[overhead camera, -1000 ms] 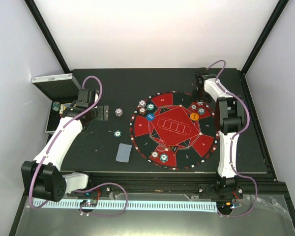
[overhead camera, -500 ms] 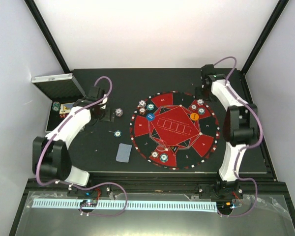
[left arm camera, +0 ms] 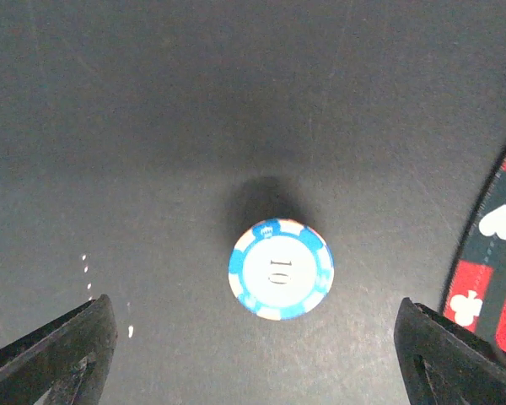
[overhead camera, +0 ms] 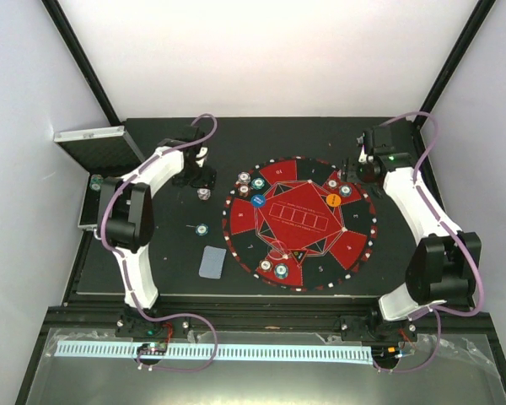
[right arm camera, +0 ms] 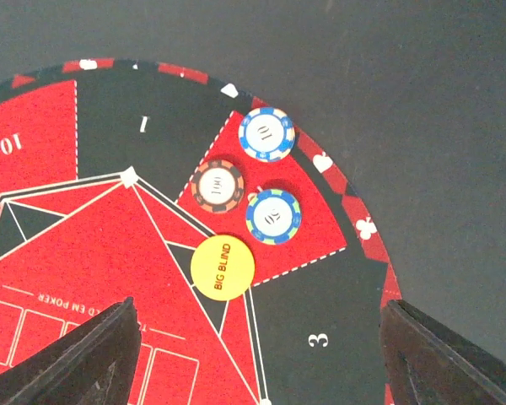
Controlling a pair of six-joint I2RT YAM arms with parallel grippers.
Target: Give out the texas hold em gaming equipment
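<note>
A blue-and-white poker chip stack [left arm camera: 281, 269] marked 10 stands on the black table just left of the mat; the same stack [overhead camera: 204, 194] shows from above. My left gripper [left arm camera: 257, 363] hovers over it, open, with a finger far out on each side and nothing between them. My right gripper [right arm camera: 261, 359] is open above the mat's far right sector. There lie a blue chip stack [right arm camera: 266, 133], an orange-black one [right arm camera: 218, 186], a blue-green one [right arm camera: 273, 216] and the yellow BIG BLIND button [right arm camera: 223, 267]. Both grippers, left [overhead camera: 201, 181] and right [overhead camera: 352, 171], hold nothing.
The round red-and-black mat [overhead camera: 320, 245] carries more chip stacks at its left [overhead camera: 258, 183] and near edge [overhead camera: 282, 269], plus a blue button [overhead camera: 256, 201]. A lone teal chip [overhead camera: 201, 229] and grey-blue cards [overhead camera: 212, 261] lie left of it. The silver case [overhead camera: 88, 137] stands open at far left.
My left arm has swung away from the case, right and farther back, and now hangs over the loose chip stack. The right arm's elbow has swung out right and towards the near edge.
</note>
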